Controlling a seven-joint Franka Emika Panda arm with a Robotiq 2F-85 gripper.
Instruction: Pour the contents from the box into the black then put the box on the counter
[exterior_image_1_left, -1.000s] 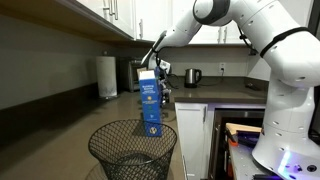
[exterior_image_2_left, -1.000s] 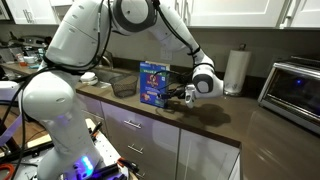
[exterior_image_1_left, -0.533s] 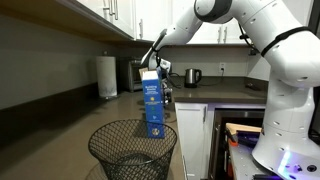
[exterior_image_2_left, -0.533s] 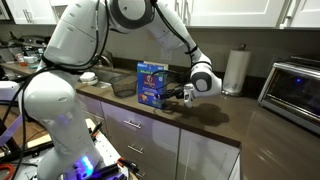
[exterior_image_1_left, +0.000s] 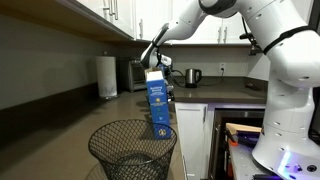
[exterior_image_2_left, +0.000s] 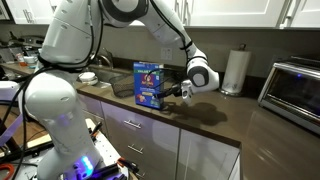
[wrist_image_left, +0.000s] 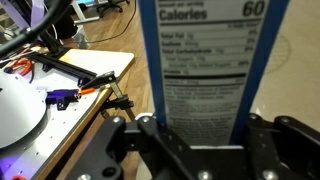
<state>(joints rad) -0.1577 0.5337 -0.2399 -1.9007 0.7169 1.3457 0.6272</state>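
Observation:
The blue box (exterior_image_1_left: 157, 100) stands upright on the dark counter (exterior_image_1_left: 118, 106), just behind the black wire-mesh wastebasket (exterior_image_1_left: 133, 150). My gripper (exterior_image_1_left: 160, 68) reaches in from behind and is shut on the box's broad faces. In an exterior view the box (exterior_image_2_left: 150, 83) shows its yellow-red picture, with the gripper (exterior_image_2_left: 178, 91) at its right and black mesh (exterior_image_2_left: 122, 86) at its left. The wrist view is filled by the box's nutrition panel (wrist_image_left: 205, 70), held between the two fingers of the gripper (wrist_image_left: 195, 132). No contents are visible.
A paper towel roll (exterior_image_2_left: 236, 72), a toaster oven (exterior_image_2_left: 296, 86) and a kettle (exterior_image_1_left: 193, 76) stand farther along the counter (exterior_image_2_left: 222, 116). White wall cabinets hang above. The counter's front edge and a low table with cables (wrist_image_left: 55, 95) lie left in the wrist view.
The gripper has carried the upright box only slightly along the counter towards the wastebasket, and the box is in much the same place by the mesh now.

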